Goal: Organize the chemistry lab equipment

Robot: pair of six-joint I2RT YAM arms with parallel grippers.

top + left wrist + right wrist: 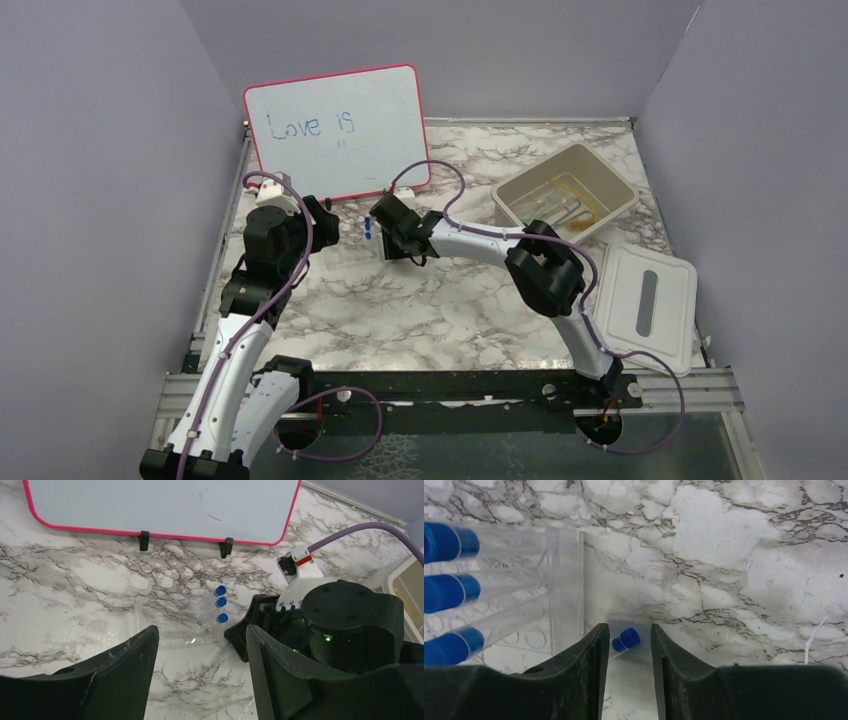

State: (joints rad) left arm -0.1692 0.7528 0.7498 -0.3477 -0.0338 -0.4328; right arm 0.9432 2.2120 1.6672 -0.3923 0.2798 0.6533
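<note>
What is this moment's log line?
right hand: open, straddling loose blue-capped clear tube | left hand: open, empty | clear rack: three capped tubes

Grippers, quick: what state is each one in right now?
Left gripper: open, empty.
Right gripper: open around a blue-capped tube, not clamped.

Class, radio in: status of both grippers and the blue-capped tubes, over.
Left gripper open, empty. Right gripper open, straddling loose blue-capped clear tube. Clear plastic rack holding three capped tubes close by; nothing else in the way.
</note>
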